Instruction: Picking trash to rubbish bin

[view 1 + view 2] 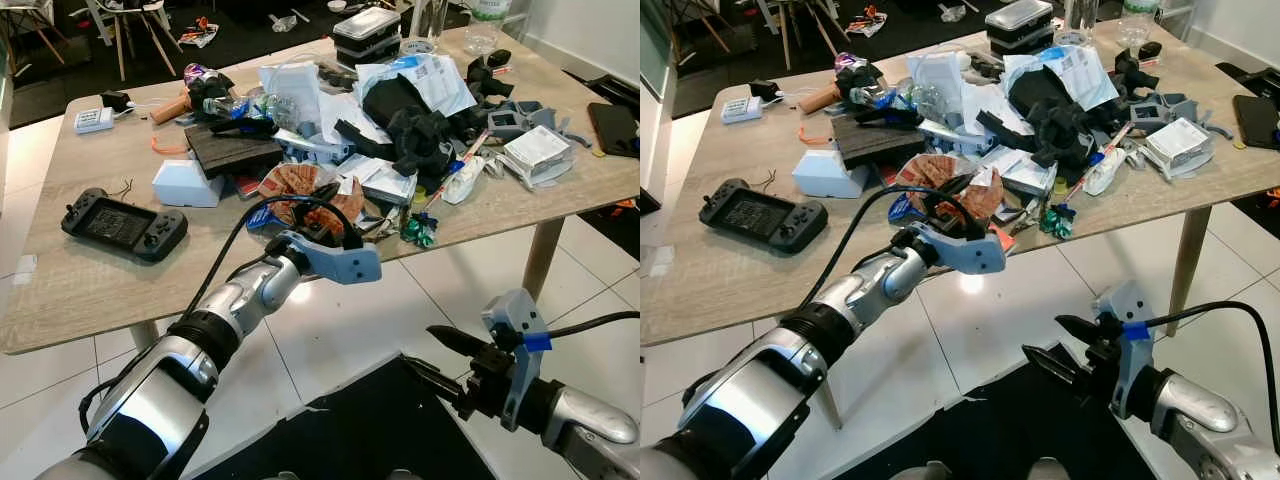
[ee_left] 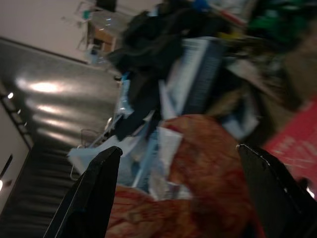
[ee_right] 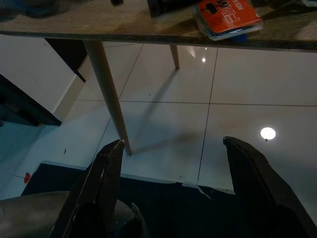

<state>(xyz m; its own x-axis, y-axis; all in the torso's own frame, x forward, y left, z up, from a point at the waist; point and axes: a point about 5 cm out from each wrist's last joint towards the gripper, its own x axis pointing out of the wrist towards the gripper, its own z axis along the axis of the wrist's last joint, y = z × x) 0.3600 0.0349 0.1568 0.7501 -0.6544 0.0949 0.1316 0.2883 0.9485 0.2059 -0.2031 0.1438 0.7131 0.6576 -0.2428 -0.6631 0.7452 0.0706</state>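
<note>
The left gripper (image 1: 335, 232) reaches out over the near edge of the pale wooden worktop (image 1: 70, 280), and its two black fingers (image 2: 94, 191) are spread wide. Right in front of them lies the crumpled red and orange snack wrapper (image 1: 300, 185) — it sits just in from the near edge, about the middle of the worktop's length. In the left wrist view the wrapper (image 2: 198, 168) lies between the two fingers, a bit further on, not held yet. It is a rumpled lump, so I cannot tell which way is its long side.

The left arm is much nearer to it. The right gripper (image 1: 440, 355) hangs over the white tiled floor (image 1: 350, 330), just off the worktop edge and a little above its height, also spread wide and holding nothing.

I think the next move is a short push forward and down, then a squeeze.

Words to read — in the right wrist view a flat orange packet (image 3: 229, 15) pokes over the worktop edge, with white letters that look like "FXM". The wrapper's own print is too blurry to read.
</note>
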